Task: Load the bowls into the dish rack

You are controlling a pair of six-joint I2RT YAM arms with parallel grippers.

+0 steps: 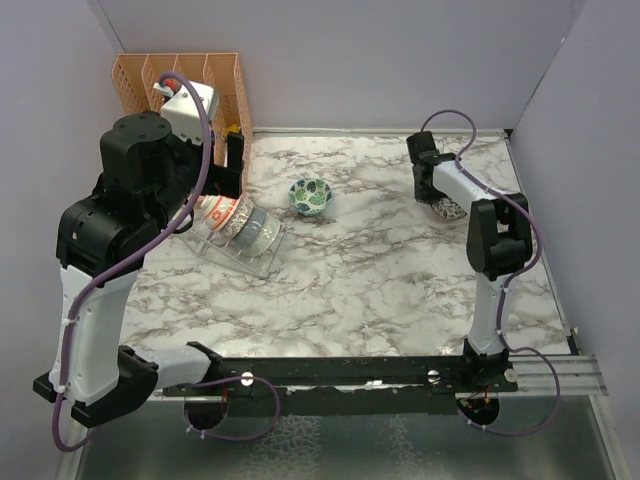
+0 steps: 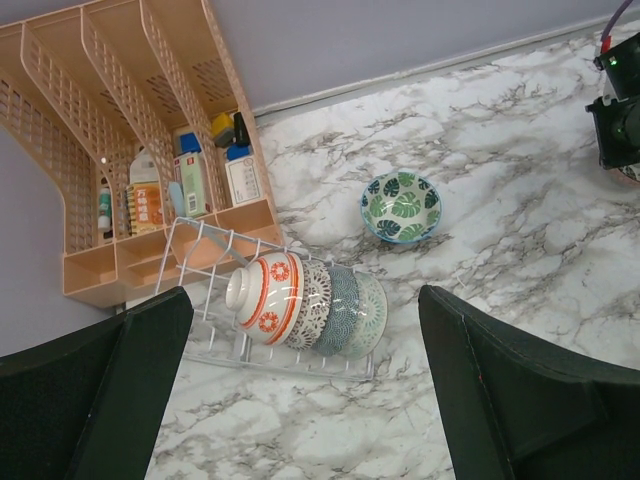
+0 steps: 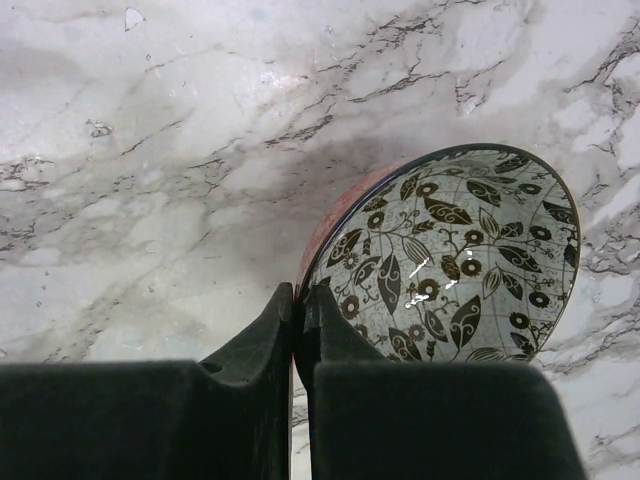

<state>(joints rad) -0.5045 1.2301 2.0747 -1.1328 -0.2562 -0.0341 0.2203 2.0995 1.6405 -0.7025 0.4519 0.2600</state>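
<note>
The clear dish rack (image 1: 238, 262) (image 2: 199, 243) stands left of centre and holds several bowls on edge, a red-orange patterned one (image 2: 268, 295) at its left end. A teal-green leaf bowl (image 1: 310, 195) (image 2: 401, 207) sits upright on the marble to the right of the rack. My left gripper (image 1: 234, 158) (image 2: 305, 300) is open and empty, high above the rack. My right gripper (image 1: 433, 192) (image 3: 300, 293) is shut on the rim of a bowl (image 1: 448, 211) (image 3: 450, 260) with black leaves inside and a red outside, at the far right. That bowl is tilted.
An orange perforated organizer (image 1: 190, 75) (image 2: 130, 130) with bottles in its slots stands in the back left corner behind the rack. Lilac walls close the back and both sides. The right arm shows at the left wrist view's right edge (image 2: 620, 110).
</note>
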